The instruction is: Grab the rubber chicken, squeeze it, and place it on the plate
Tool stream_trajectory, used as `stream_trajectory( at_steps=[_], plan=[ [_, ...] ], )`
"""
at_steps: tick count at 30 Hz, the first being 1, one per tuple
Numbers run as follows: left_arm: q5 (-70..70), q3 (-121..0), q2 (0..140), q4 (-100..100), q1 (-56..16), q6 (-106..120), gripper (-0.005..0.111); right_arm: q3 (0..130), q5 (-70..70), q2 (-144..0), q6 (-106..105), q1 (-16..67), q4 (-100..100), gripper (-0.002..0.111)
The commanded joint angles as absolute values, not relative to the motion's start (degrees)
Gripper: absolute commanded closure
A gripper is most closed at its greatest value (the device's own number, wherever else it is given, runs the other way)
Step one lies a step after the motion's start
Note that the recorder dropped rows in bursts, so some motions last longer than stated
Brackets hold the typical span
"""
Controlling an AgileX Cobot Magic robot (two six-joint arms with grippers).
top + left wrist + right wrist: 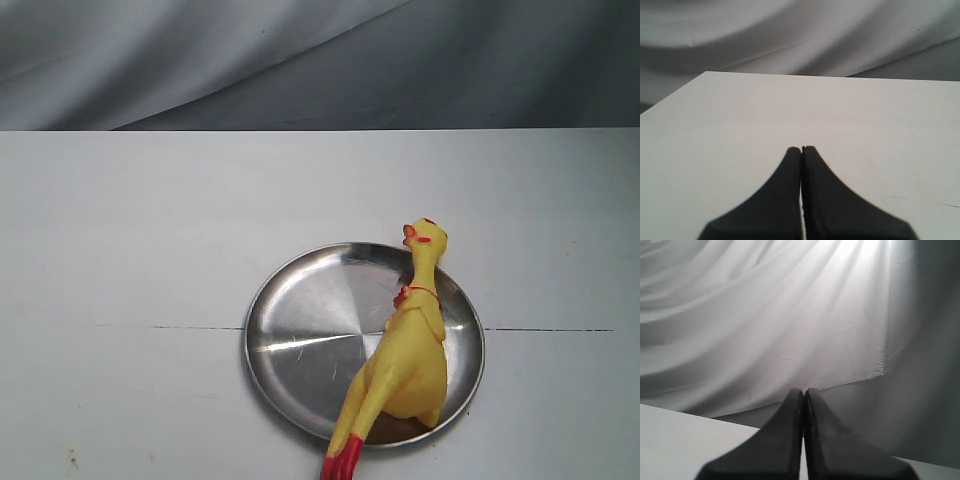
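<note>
Lying across the plate (300,320), the rubber chicken (410,365) has its red feet past the rim; we note left gripper (801,149) and right gripper (803,391) both closed, holding nothing.

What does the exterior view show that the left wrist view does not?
Only the exterior view shows the yellow rubber chicken with red feet lying on the round shiny steel plate, feet past its rim. Only the left wrist view shows the left gripper, black jaws shut and empty. Both show the white table and grey draped cloth behind it.
</note>
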State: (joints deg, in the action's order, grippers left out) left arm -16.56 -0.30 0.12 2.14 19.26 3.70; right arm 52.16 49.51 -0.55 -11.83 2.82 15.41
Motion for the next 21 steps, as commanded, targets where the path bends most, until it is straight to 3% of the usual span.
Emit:
stream_trajectory(
  at_steps=[1,8,17,21],
  plan=[
    [-16.35,0.00,0.00,2.49,19.39,3.46,0.107,51.82,49.73,-0.36,-11.51,2.84,15.80,0.108],
    [-16.35,0.00,0.00,2.49,19.39,3.46,0.107,47.60,47.72,-0.36,-8.26,2.84,9.21,0.108],
    [-16.35,0.00,0.00,2.49,19.39,3.46,0.107,21.05,23.53,-0.36,-1.27,2.84,1.92,0.108],
    [-16.35,0.00,0.00,2.49,19.39,3.46,0.107,12.30,19.56,-0.36,-1.27,2.84,1.92,0.108]
  ],
)
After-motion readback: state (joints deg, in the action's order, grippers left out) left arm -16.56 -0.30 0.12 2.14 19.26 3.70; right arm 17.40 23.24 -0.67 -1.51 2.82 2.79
